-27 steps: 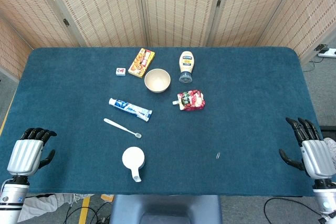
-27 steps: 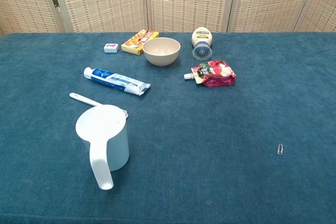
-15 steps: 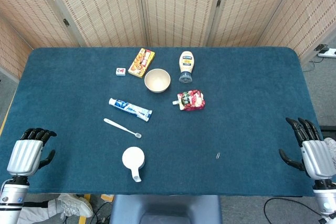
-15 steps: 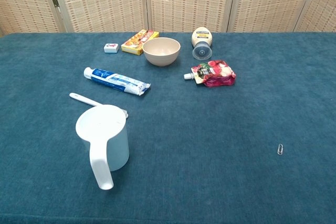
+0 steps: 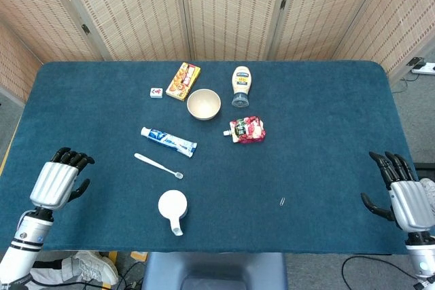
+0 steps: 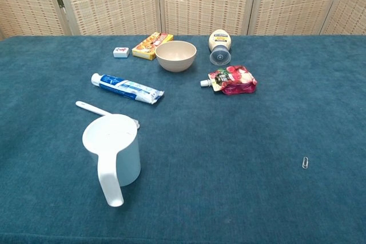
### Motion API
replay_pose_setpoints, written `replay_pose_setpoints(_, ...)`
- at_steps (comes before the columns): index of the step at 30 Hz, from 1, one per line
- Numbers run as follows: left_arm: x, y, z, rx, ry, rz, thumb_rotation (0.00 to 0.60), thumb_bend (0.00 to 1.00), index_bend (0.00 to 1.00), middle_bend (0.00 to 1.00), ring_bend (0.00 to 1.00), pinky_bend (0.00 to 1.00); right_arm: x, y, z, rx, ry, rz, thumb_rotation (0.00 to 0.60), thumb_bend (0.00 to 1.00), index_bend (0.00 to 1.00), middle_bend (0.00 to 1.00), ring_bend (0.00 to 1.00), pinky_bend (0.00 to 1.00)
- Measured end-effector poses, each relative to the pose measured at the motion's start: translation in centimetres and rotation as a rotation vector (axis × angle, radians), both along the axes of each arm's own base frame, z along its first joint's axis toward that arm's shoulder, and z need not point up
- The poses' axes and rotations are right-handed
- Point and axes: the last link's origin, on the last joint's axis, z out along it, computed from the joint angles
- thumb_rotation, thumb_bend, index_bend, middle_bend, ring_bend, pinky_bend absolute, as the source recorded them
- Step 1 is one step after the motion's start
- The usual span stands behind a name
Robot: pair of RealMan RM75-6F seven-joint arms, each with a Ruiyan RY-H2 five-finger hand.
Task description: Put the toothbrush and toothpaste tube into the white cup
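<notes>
Evenly and brightly lit from overhead in both views, with soft diffuse light and no harsh glare. Only faint, short shadows, seen under the white cup [image 6: 112, 151] in the lower left of the chest view and beside the bowl [image 5: 204, 104] near upper centre of the head view. Sharp focus across the blue tablecloth [image 5: 319, 127], pile texture visible up close. Slight wide-angle bending of the table edges toward the corners of the head view. No motion blur. Woven screens along the top rendered clearly, colours natural.
</notes>
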Motion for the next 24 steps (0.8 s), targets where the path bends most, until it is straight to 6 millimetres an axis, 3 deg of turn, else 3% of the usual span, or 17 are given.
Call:
replay_pose_setpoints(2,0.6,1.0,-0.6,-0.030,0.018,-0.033,0.600,0.38,0.40,0.43,0.37,0.26,0.0,0.0,0.0,0.000,0.001,0.000,0.600,0.23,0.09,0.13,0.05,0.03)
replay_pose_setpoints(10,2.9,4.6,-3.1,-0.132,0.090,-0.132,0.600,0.38,0.41,0.61,0.54,0.55,0.0,0.0,0.0,0.000,0.002,-0.002,0.600,0.23,0.09,0.13,0.05,0.03)
replay_pose_setpoints(18,4.2,6.7,-6.2,-0.218,0.173,-0.174,0.600,0.38,0.40,0.69,0.62,0.60,0.0,-0.2,0.0,0.003,0.003,-0.003,0.600,0.23,0.09,0.13,0.05,0.03)
replay_pose_setpoints(24,5.2,7.6,-8.1,-0.259,0.207,-0.193,0.600,0.37,0.38,0.78,0.70,0.70,0.2,-0.3,0.0,0.007,0.003,0.002,0.600,0.23,0.09,0.13,0.05,0.03)
